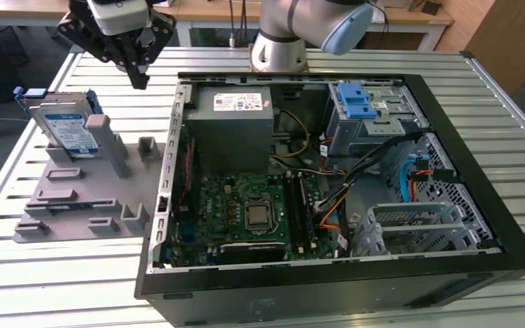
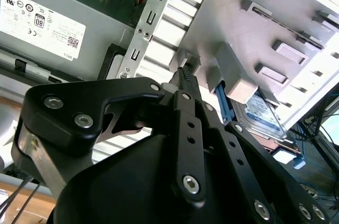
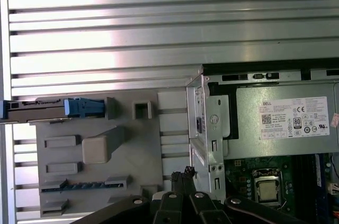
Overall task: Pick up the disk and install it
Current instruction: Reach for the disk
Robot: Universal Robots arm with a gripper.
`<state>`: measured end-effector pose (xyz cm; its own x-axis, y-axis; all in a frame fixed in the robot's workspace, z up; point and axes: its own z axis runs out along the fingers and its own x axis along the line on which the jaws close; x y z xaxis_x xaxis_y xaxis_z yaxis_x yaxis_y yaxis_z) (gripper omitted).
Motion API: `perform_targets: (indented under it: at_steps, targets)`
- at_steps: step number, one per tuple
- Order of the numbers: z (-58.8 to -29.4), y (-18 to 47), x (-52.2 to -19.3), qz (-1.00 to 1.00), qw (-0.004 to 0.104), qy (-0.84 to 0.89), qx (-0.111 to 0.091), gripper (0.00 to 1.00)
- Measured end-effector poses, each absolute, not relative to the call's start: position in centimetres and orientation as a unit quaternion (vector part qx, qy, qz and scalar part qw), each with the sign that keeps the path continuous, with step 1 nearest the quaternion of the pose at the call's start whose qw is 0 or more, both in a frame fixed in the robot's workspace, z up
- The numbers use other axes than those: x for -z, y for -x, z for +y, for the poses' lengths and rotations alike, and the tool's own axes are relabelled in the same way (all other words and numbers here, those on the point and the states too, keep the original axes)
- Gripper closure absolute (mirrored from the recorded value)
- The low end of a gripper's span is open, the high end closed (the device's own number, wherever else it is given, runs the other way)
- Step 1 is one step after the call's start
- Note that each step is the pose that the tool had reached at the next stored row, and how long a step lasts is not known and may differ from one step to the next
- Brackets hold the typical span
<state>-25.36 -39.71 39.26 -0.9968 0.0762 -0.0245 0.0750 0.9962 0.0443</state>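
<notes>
Slatted metal table (image 1: 52, 280) carries everything. Above it the gripper (image 1: 139, 80) hangs with its fingers pressed together, holding nothing, roughly between a grey fixture (image 1: 89, 198) and the side wall of an open computer case (image 1: 335, 290). The disk (image 1: 69, 130) stands on edge, leaning, in the fixture's far end at the exterior view's left, apart from the gripper and outside the case.

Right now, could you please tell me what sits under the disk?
The disk stands on edge on the grey holder plate, beside a grey post. Its lower edge hides the seat beneath.
</notes>
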Motion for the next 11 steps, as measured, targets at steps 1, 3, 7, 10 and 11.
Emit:
perform_targets:
  at_steps: [1, 3, 7, 10, 11]
  targets:
    - [-39.71, 25.38, -39.26, 0.999, 0.013, -0.038, -0.022, 0.89]
    - [-39.71, 25.45, -39.26, 0.999, 0.013, -0.038, -0.022, 0.89]
    - [-39.71, 25.62, -39.26, 0.999, 0.013, -0.038, -0.022, 0.89]
    - [-39.71, 25.68, -39.26, 0.999, 0.013, -0.038, -0.022, 0.89]
    - [-39.71, 25.70, -39.26, 0.999, 0.013, -0.038, -0.022, 0.89]
